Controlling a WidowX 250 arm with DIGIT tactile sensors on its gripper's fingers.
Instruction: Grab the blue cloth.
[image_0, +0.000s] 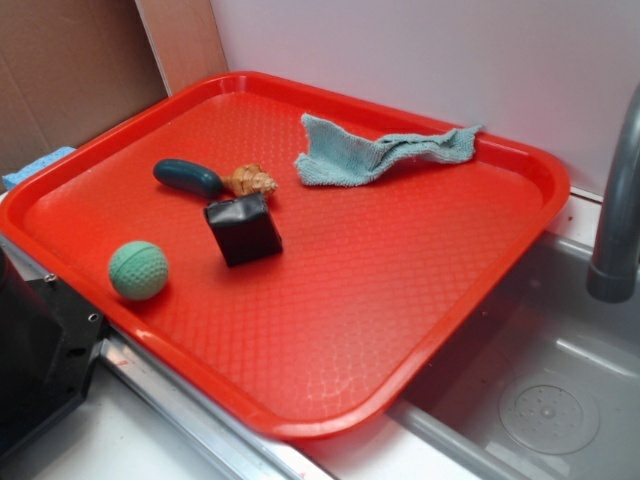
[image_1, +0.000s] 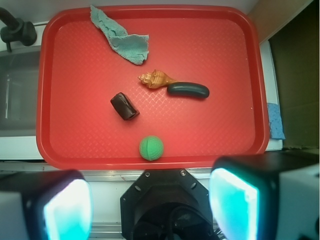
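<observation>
On the tray: red textured plastic tray carries everything; the sink edge runs along one side.
Cloth place: pale teal-blue fuzzy terry cloth lies at the far corner nearest the grey faucet.
Cloth axis: long axis runs diagonally, narrow tail toward the corner, broad end toward the tray's middle.
Gripper: gripper hangs well apart from the cloth, jaws spread, grasping nothing.
Risk: closing on the thin tail might slip; the black cube and green dimpled ball lie between.
</observation>
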